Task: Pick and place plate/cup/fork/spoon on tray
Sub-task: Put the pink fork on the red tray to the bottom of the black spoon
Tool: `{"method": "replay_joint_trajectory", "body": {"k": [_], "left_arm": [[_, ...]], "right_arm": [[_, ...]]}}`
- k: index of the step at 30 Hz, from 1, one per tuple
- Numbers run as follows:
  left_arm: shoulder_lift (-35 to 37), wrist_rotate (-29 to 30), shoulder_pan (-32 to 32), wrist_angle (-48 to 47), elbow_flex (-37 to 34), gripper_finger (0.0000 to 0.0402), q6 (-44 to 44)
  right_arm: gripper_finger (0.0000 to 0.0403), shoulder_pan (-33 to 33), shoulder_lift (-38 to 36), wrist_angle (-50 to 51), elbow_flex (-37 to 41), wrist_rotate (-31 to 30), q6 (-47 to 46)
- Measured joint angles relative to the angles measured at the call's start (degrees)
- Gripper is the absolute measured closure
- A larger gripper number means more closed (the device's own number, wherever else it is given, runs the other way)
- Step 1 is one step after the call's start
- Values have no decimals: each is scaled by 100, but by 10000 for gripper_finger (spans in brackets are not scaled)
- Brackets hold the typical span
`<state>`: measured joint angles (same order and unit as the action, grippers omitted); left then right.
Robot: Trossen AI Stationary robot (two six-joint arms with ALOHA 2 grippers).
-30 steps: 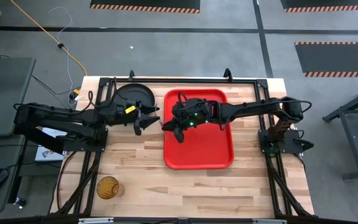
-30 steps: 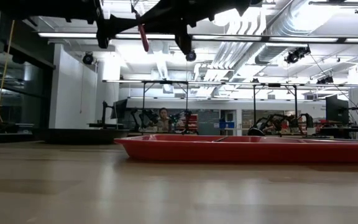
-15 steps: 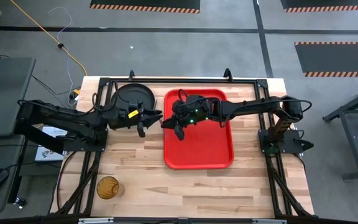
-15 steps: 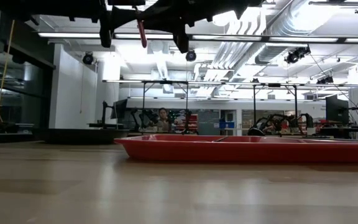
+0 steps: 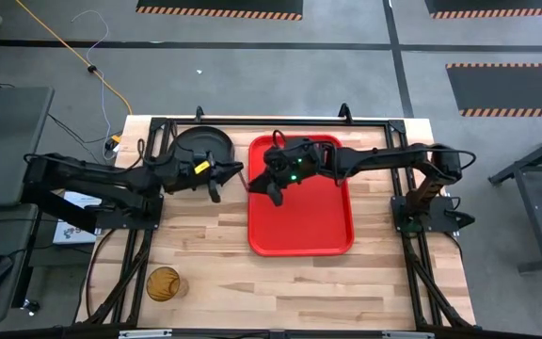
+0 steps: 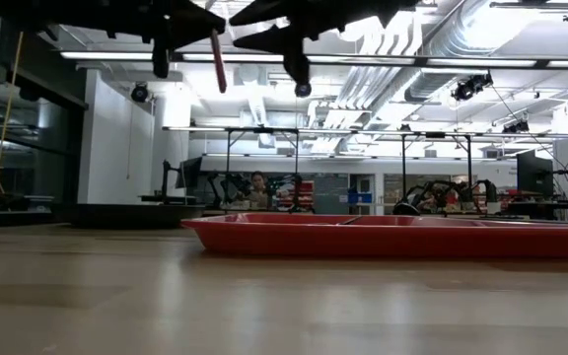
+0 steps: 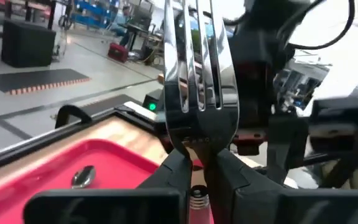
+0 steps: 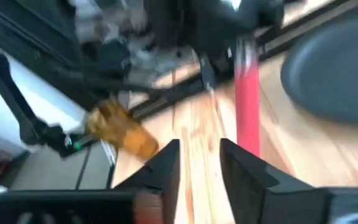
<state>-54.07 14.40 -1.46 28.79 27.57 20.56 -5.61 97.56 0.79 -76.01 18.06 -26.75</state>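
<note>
The fork (image 7: pixel 194 74) has silver tines and a red handle (image 6: pixel 218 59). It stands upright in the air by the left edge of the red tray (image 5: pixel 301 221), with my left gripper (image 5: pixel 222 177) shut on it. My right gripper (image 5: pixel 273 191) is open just to its right, above the tray, with the red handle (image 8: pixel 247 106) beyond its fingers and apart from them. The dark spoon (image 7: pixel 82 176) lies on the tray. The dark plate (image 5: pixel 203 146) rests on the table at the far left. The amber cup (image 5: pixel 165 282) stands near the front left. My left gripper pinches the fork's neck (image 7: pixel 194 149), just below the tines, between its two fingers (image 7: pixel 173 171). The fingers come level from the table's left and lie across the fork. The fork is lifted clear, tines up, and its red handle hangs below the fingers.
A black frame (image 5: pixel 280 121) runs along the table's far edge and down both sides. The wood between the cup and the tray is bare. People and other robot stations show in the room behind the table (image 6: pixel 259 187).
My left gripper has shut on the fork, taking hold of it. My right gripper has opened, let go of the fork and drawn back a little toward the table's right. The fork stays high and upright and has shifted slightly left.
</note>
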Motion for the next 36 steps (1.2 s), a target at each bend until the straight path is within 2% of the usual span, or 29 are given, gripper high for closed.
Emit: {"method": "replay_joint_trajectory", "body": {"k": [4, 6, 9, 12, 15, 20, 24, 29, 36], "left_arm": [[459, -167, -160, -947, 10, 385, -35], [651, -179, -219, -1802, 138, 385, -36], [621, -219, -260, -2938, 510, 385, -203], [303, -229, -241, -3514, 959, 385, -456], [-165, -292, -119, -4098, 1380, 385, -1001], [-1022, 120, 131, -5193, 2083, 385, -2021], [-1553, 482, 276, -5366, 2497, 385, -2689], [-1989, 760, 434, -5354, 2828, 385, -3273], [-2335, 770, 464, -5096, 2876, 385, -3356]], "right_arm": [[245, -61, -286, 635, 2, -54, 254], [228, -99, -464, 803, 2, -190, 246], [210, -125, -627, 785, 2, -779, -15], [203, -122, -649, 408, 2, -1210, -473], [202, -158, -649, 154, 2, -1130, -1042], [201, -404, -645, 214, 2, -180, -2385], [201, -509, -643, 775, 0, 205, -2871], [201, -529, -636, 1593, 0, -73, -2875], [202, -446, -610, 1373, 0, -170, -2937]]}}
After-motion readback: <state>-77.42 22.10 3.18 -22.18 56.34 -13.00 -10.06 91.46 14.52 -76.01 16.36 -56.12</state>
